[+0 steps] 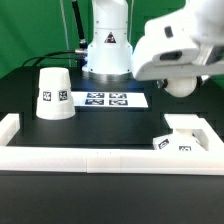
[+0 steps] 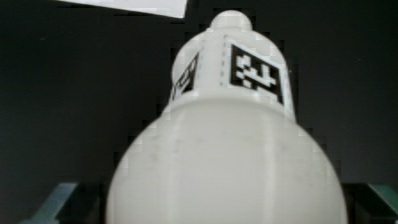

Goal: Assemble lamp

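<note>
My gripper (image 1: 178, 78) is shut on the white ball-shaped bulb (image 1: 182, 85) and holds it in the air at the exterior view's right, above the table. In the wrist view the bulb (image 2: 222, 150) fills the picture between my dark fingers (image 2: 50, 203). Its tagged neck (image 2: 240, 65) points away from my gripper (image 2: 217, 208). The tapered shade (image 1: 52, 93) stands mouth down on the table at the exterior view's left. The flat square base (image 1: 178, 141) lies near the right front corner, below the held bulb.
The marker board (image 1: 106, 99) lies flat in the middle of the black table, in front of the robot's white pedestal (image 1: 107, 50). White border rails (image 1: 100, 160) run along the front and up both sides.
</note>
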{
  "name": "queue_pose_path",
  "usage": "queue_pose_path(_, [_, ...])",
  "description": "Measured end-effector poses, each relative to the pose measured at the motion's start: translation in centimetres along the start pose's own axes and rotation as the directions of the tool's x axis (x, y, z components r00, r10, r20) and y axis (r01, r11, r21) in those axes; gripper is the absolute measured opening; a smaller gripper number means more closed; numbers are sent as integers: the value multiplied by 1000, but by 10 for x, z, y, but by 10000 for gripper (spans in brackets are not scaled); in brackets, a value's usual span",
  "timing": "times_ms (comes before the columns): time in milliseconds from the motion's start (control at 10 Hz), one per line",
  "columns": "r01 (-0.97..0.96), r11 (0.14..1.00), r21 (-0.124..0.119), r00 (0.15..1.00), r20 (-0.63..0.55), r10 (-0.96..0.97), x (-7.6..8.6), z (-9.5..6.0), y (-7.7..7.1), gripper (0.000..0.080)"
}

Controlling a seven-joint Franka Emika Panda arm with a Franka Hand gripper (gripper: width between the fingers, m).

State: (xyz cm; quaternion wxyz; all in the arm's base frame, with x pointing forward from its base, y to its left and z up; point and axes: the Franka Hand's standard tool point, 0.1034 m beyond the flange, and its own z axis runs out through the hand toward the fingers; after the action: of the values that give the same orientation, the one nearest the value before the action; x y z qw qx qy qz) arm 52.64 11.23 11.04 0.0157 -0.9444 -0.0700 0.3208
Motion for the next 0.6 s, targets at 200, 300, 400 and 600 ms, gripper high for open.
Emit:
queue_pose_path(200, [8,1000,-3,991,-136,-9,1,-22,2,579])
queue_pose_path(300, [13,1000,-3,986,-166,-14,1,-31,3,579])
queue_pose_path(400, [16,1000,-6,971,-240,-17,7,-40,3,579])
queue_pose_path(600, [14,1000,-11,933,-358,-17,11,-48,3,579])
